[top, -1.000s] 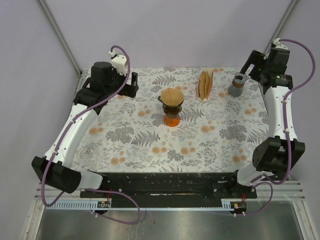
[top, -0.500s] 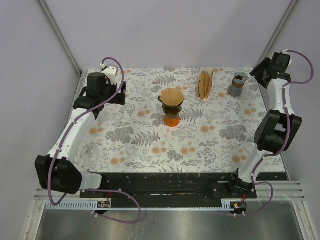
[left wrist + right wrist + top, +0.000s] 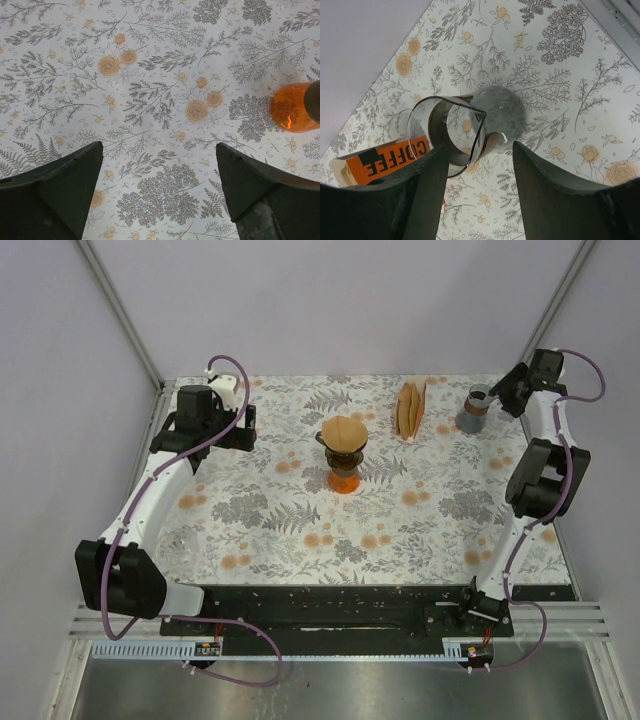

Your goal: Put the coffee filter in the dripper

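Observation:
A dark glass dripper (image 3: 343,437) stands mid-table on an orange base (image 3: 344,480), and a brown paper coffee filter (image 3: 344,429) sits in its cone. The orange base also shows at the right edge of the left wrist view (image 3: 294,107). My left gripper (image 3: 238,427) hovers at the far left of the cloth, open wide with only tablecloth between its fingers (image 3: 157,147). My right gripper (image 3: 500,395) is at the far right corner, open, its fingers apart (image 3: 480,147) just short of a glass carafe (image 3: 462,131), with nothing between them.
A pack of brown filters (image 3: 410,408) stands upright at the back, its orange COFFEE label (image 3: 390,157) behind the glass carafe (image 3: 474,410). Frame posts rise at both back corners. The floral tablecloth (image 3: 300,520) covers the table.
The right arm folded back and brought its gripper down beside the carafe, with the jaws narrowed. The left arm drew back slightly to the left and stays open.

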You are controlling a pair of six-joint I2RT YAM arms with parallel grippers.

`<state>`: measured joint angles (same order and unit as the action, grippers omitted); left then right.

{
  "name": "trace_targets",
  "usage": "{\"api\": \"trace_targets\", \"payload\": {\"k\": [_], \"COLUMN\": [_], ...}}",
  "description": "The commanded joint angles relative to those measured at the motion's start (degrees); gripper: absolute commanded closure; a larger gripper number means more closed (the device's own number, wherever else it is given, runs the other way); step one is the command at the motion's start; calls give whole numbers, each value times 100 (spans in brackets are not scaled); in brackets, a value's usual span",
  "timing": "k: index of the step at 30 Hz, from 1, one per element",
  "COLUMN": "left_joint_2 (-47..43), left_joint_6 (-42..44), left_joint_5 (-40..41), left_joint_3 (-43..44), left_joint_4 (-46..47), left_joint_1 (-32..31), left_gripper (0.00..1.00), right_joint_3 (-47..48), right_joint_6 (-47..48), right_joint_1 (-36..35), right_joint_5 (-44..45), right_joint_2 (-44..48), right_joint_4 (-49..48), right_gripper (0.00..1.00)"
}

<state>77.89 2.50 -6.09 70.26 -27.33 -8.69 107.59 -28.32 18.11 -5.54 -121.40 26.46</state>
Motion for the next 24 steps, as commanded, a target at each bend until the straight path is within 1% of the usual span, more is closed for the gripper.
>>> {"api": "trace_targets", "payload": {"k": [1,4,7,8,10,14,17,18,24], "left_joint_2": [33,86,121,148,148,148,148,139,95], "left_joint_6": [-92,-110,-110,-110,-127,-145,-145,-153,-145], "left_joint_5": [-296,-349,-349,-349,-349,-393,-411,-420,-507], "left_joint_3": [84,102,120,137,128,120,120,120,102], "left_joint_4": [167,141,140,132,132,132,123,123,123], "left_joint_1": [51,69,78,86,95,122,122,122,131], "left_gripper": [1,1,1,1,1,1,1,1,1], "right_joint_3": [666,965,1220,1307,1317,984,790,703,-158], "right_joint_6": [81,107,142,151,177,230,361,431,774], "right_joint_1": [-18,-27,-35,-35,-35,-35,-35,-35,-44], "right_joint_5": [-193,-184,-272,-324,-403,-404,-334,-299,-193], "right_joint_2": [-330,-620,-946,-1025,-1061,-798,-508,-394,651], "right_joint_4": [140,316,561,614,659,457,413,422,334], "right_gripper": [38,40,45,48,59,86,97,100,100]}}
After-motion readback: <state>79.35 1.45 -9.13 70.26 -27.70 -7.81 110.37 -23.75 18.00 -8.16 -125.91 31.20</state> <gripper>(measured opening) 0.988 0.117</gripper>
